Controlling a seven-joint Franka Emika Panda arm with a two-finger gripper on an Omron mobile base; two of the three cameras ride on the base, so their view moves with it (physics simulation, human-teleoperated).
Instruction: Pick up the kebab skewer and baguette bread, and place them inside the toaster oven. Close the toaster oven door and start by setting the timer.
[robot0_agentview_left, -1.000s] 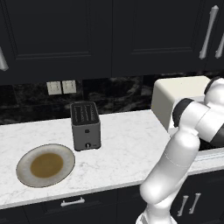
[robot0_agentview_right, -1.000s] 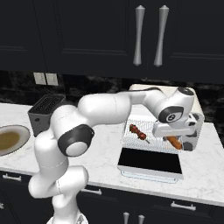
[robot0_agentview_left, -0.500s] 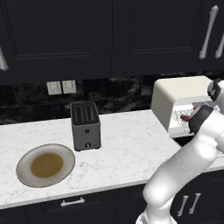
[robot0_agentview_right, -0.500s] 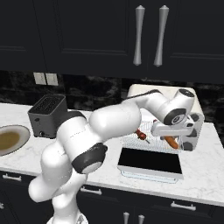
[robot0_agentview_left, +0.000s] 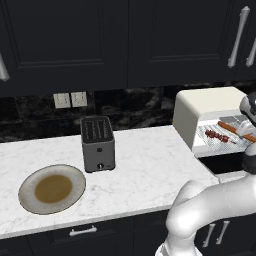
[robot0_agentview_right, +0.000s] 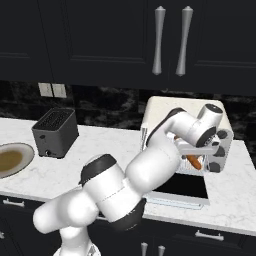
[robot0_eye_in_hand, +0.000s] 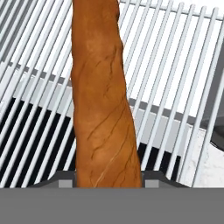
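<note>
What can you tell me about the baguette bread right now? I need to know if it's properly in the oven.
The baguette bread is a long, slim orange-brown loaf with a cracked, veined crust. It lies over the wire rack of the open toaster oven, beside the kebab skewer. In the hand view its near end sits between the gripper's fingers, which look closed on it, so it is not yet released.

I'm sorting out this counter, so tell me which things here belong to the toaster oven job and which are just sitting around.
Part of the job:
- baguette bread, in the gripper
- kebab skewer, on the rack
- toaster oven
- toaster oven door, open

Just sitting around:
- slot toaster
- plate
</note>
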